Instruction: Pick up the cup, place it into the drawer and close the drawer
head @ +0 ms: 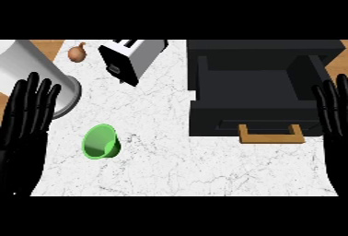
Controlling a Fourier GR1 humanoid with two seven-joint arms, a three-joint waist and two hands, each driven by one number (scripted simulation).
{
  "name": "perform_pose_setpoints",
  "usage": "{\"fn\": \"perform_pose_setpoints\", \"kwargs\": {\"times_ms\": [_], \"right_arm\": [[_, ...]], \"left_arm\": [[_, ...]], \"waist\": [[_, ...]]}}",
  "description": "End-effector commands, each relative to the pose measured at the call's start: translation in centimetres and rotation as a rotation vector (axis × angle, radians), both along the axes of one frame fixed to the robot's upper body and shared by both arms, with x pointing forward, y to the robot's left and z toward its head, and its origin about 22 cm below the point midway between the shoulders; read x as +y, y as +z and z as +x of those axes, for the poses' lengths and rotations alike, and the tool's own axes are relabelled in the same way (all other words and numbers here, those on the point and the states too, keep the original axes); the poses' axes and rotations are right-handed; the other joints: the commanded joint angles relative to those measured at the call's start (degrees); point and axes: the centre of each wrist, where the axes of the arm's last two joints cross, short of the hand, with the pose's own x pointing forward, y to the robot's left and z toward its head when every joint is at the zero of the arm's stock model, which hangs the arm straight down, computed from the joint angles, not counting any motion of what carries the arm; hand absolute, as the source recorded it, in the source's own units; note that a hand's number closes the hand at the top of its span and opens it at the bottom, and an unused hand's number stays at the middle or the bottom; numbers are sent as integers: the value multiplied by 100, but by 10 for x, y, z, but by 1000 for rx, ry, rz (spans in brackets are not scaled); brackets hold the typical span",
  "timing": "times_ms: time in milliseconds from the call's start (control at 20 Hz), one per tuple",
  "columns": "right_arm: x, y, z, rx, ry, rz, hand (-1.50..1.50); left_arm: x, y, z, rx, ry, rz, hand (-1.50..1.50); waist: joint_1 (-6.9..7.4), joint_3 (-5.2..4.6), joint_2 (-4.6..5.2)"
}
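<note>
The small green plastic cup (101,142) stands upright on the white marble counter (170,166), near the left hand (27,115) — well apart from the open black drawer (255,99). Both hands released, right hand (334,108) included — grasping comes first.

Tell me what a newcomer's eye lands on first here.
The bright green cup stands out first, standing upright on the white marble counter at lower left. Next comes the big black drawer, pulled open at the right, with its wooden handle facing the viewer. Two black hands frame the scene, the left hand and right hand, both open, fingers up.
</note>
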Motion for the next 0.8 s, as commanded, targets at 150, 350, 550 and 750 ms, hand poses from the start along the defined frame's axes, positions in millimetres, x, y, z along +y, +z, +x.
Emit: {"fn": "perform_pose_setpoints", "kwargs": {"times_ms": [150, 350, 550, 750], "right_arm": [[2, 1, -2, 24, 44, 6, -150], [20, -10, 9, 127, 147, 68, -150], [8, -13, 8, 136, 136, 66, -150], [13, -5, 23, 123, 141, 83, -150]], "left_arm": [[13, 2, 11, -40, -393, -11, -150], [20, -26, 12, 133, -632, -133, -150], [48, -27, 25, 145, -699, -167, -150], [59, -34, 32, 172, -714, -172, -150]], "waist": [[-97, -122, 156], [-28, -125, 195], [-68, -112, 156], [-38, -111, 148]]}}
